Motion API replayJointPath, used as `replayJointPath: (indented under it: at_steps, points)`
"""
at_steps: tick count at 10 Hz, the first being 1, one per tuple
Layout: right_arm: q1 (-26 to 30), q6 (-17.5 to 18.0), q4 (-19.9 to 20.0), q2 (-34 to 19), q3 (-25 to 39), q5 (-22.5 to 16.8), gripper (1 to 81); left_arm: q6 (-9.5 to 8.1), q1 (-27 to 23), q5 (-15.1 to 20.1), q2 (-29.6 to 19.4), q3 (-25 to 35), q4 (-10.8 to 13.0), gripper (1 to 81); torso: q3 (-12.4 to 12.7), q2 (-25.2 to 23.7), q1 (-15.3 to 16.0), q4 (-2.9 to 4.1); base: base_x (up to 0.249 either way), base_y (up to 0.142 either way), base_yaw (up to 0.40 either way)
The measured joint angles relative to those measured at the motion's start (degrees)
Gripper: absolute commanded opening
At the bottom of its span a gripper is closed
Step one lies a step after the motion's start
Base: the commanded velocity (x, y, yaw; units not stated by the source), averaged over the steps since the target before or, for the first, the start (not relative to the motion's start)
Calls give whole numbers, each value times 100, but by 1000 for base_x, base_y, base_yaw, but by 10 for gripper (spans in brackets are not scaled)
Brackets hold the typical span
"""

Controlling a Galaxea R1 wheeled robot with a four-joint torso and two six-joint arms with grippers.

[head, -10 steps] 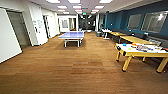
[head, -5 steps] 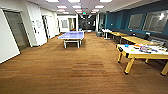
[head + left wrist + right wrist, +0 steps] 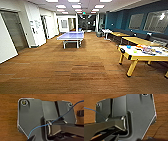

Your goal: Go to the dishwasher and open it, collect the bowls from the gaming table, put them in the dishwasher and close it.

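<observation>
Gaming table (image 3: 130, 53): white top, yellow legs; blue bowl (image 3: 128, 46); claw state: cannot tell

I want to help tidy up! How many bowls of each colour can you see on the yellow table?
Blue bowl: 1
Yellow-green bowl: 1
Total: 2 on the gaming table; the other clutter is too blurred to sort.
</observation>
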Motion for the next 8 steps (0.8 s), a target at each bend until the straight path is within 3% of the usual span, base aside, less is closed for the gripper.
replayJointPath:
  at_steps: [8]
  points:
    - [0, -2, 0, 17, 9, 2, 811, 0, 12, -2, -2, -4, -9, 811, 0, 0, 0, 0, 268, 0, 0]
